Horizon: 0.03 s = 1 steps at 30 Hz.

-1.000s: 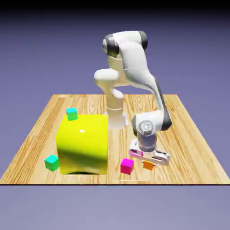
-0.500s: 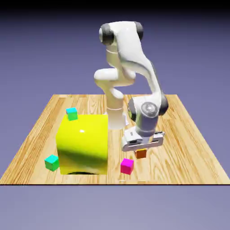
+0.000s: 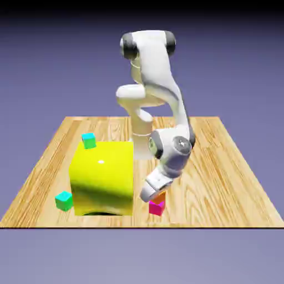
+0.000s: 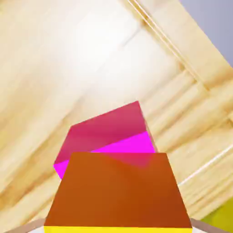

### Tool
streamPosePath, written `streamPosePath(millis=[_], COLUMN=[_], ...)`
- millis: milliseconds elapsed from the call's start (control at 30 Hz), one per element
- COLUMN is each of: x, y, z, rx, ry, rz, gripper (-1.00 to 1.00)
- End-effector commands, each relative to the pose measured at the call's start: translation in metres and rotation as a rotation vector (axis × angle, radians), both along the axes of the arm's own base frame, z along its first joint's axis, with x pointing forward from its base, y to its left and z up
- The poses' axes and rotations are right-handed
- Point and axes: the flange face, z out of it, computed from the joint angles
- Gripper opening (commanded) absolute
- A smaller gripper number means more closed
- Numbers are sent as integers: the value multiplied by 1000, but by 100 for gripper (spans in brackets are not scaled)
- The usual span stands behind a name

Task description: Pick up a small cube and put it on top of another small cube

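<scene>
Wooden table [image 3: 222,166] carries everything, and nearest its front edge sits the magenta cube [image 3: 156,208], just right of the big yellow cube [image 3: 102,176]. Directly over the magenta cube, the gripper [image 3: 157,192] clamps the orange cube [image 3: 160,196]; their contact is unclear. Farther back, one teal cube [image 3: 89,140] sits on top of the yellow cube.

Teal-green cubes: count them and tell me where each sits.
2. One teal-green cube sits on top of the big yellow cube, toward the exterior view's left; the other lies near the table's front edge. Others may be hidden.
</scene>
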Motion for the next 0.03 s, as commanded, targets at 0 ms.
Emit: streamPosePath(millis=[0], x=[4], y=[3], z=[18], rx=[0], ry=[0], rz=[0], gripper=[100])
